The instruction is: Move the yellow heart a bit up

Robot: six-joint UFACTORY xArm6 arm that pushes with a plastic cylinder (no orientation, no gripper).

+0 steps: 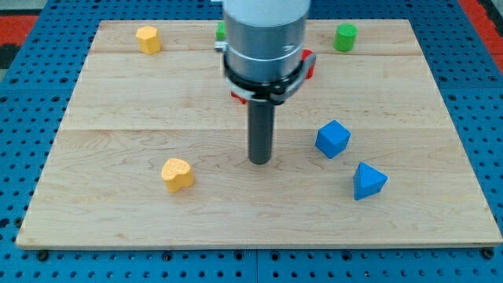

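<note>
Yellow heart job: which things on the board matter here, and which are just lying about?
In the job: yellow heart; my tip, to its right, apart.
Lying about: yellow block, green cylinder, blue cube, blue wedge-like block, part-hidden red and green blocks.

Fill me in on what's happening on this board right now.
I'm a single arm ending in a rod, and my job is to nudge the yellow heart a bit up the board. My tip sits on the wooden board to the view's right of the heart, apart from it, not yet touching. A blue cube and a blue wedge-like block lie further right. Another yellow block and a green block sit near the top edge.
</note>
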